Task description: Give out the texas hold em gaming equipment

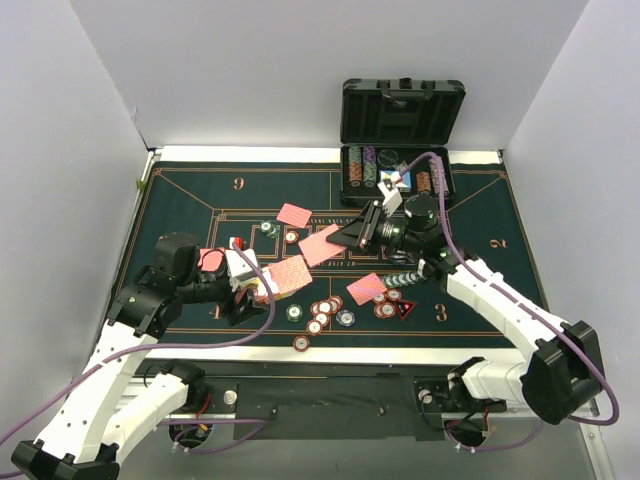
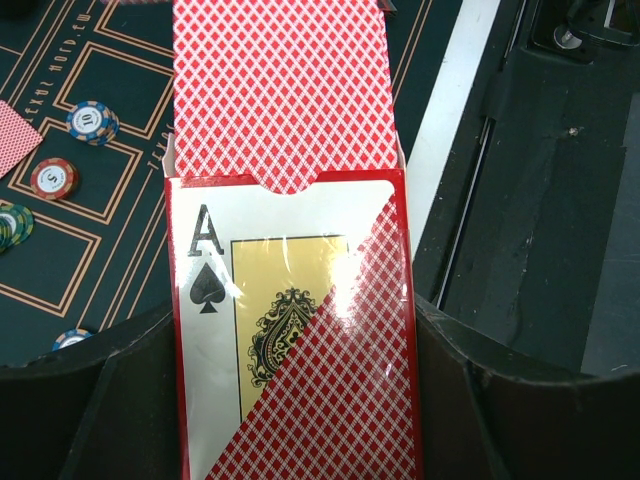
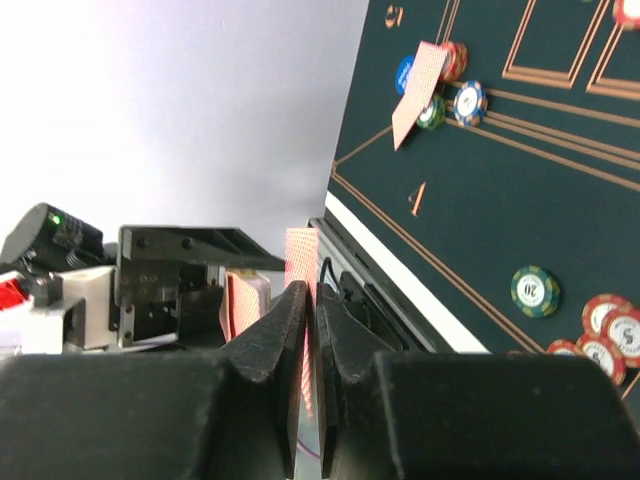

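Right arm (image 1: 492, 292) outstretched; fingers (image 3: 268, 345) on card (image 3: 302, 258)

Red-backed playing cards (image 1: 320, 243) lie scattered face down at centre, striped poker chips (image 1: 322, 308) cluster toward the near edge, and a card box (image 2: 290, 340) stands open at left.

Top view high, wide; wrist views close; mat (image 1: 190, 205) shared.

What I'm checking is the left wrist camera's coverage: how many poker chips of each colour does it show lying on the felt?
Blue chips: 2 (the second sits low in the view, partly hidden)
Red chip: 1
Green chips: 2 (overlapping at the left edge of the frame)
Total: 5
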Robot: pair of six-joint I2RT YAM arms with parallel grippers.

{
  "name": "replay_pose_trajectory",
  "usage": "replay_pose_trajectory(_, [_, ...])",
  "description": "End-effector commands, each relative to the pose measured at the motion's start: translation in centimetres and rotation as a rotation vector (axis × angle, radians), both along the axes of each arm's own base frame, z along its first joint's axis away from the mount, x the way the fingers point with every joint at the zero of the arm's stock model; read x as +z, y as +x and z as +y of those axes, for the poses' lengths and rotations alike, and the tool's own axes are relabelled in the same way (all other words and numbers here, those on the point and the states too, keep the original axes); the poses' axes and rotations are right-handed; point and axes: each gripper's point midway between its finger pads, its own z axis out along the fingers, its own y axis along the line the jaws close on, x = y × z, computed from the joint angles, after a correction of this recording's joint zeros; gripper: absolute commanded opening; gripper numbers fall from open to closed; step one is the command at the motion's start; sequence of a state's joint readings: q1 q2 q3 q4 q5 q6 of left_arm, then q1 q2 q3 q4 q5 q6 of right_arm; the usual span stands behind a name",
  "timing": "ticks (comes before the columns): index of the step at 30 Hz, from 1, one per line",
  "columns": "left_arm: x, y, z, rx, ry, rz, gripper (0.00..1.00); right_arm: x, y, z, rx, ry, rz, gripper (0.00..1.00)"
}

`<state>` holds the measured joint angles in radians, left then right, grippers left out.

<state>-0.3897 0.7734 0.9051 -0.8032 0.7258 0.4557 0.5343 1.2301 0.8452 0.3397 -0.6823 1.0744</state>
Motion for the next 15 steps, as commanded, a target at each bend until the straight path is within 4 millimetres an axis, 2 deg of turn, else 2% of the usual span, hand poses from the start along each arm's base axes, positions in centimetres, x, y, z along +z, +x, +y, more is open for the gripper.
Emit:
replay_pose_trajectory(1, [2.5, 0.7, -0.7, -0.02, -0.058, -0.094, 0.0, 2.6, 3.1, 0.0, -0.011, 0.017, -0.085, 0.04])
replay_pose_trajectory(2, [2.6, 0.7, -0.7, -0.021, -0.059, -0.094, 0.0, 1.7, 4.3, 0.1, -0.018, 0.003, -0.071, 0.04])
replay_pose_trajectory(3, [2.5, 0.7, -0.6, -0.019, -0.059, -0.093, 0.0, 2.0, 5.3, 0.3, -0.023, 0.0, -0.087, 0.04])
replay_pose_trajectory(4, [2.6, 0.7, -0.6, -0.018, -0.059, -0.097, 0.0, 0.1, 6.7, 0.8, -0.028, -0.022, -0.051, 0.03])
replay_pose_trajectory(5, [2.7, 0.6, -0.6, -0.018, -0.059, -0.099, 0.0, 0.5, 7.8, 1.2, -0.034, -0.014, -0.069, 0.03])
replay_pose_trajectory(6, [2.6, 0.6, -0.6, -0.018, -0.059, -0.097, 0.0, -2.0, 9.3, 1.9, -0.038, -0.031, -0.025, 0.02])
replay_pose_trajectory(7, [2.7, 0.7, -0.6, -0.018, -0.058, -0.1, 0.0, -1.6, 10.6, 2.4, -0.05, -0.022, -0.041, 0.02])
replay_pose_trajectory(8, [2.6, 0.7, -0.6, -0.019, -0.059, -0.098, 0.0, -4.4, 12.2, 3.0, -0.059, -0.046, 0.006, 0.01])
replay_pose_trajectory(9, [2.5, 0.6, -0.6, -0.018, -0.058, -0.096, 0.0, -4.7, 13.5, 3.7, -0.066, -0.048, 0.004, 0.01])
replay_pose_trajectory(12, [2.5, 0.5, -0.7, -0.021, -0.063, -0.088, 0.0, -9.0, 17.8, 5.8, -0.094, -0.087, 0.059, 0.01])
replay_pose_trajectory(15, [2.3, 0.6, -0.7, -0.019, -0.065, -0.082, 0.0, -11.8, 20.8, 6.8, -0.149, -0.138, 0.09, 0.02])
